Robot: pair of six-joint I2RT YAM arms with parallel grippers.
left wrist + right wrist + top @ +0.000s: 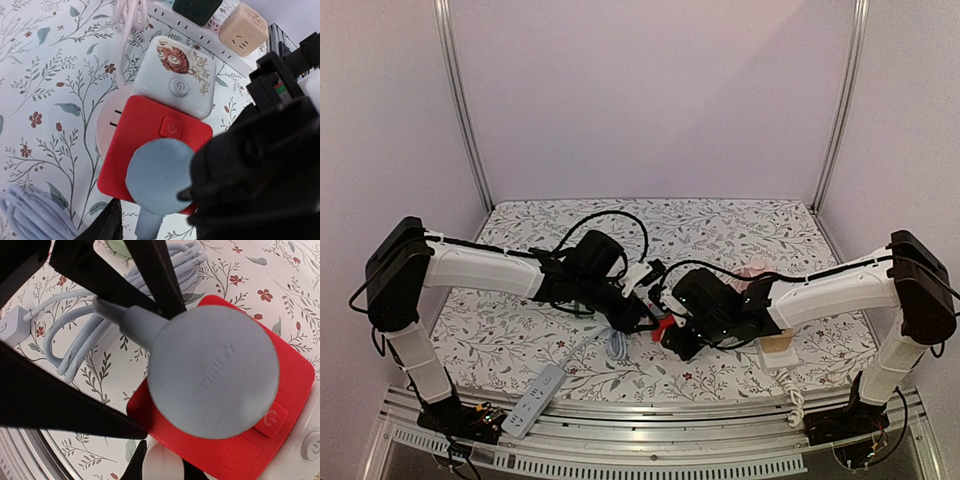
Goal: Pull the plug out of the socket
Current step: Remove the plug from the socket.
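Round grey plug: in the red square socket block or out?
In. The round grey plug sits flush on the red square socket block in both wrist views; no prongs showing.

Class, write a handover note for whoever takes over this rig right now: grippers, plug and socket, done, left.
Left gripper: jaws either side of the grey plug; grip unclear.
Right gripper: down at the red socket; grip unclear.
The plug sits in the socket on the table, its cable coiled beside.
Done: approach. Left: clamp, brace socket, pull plug out.
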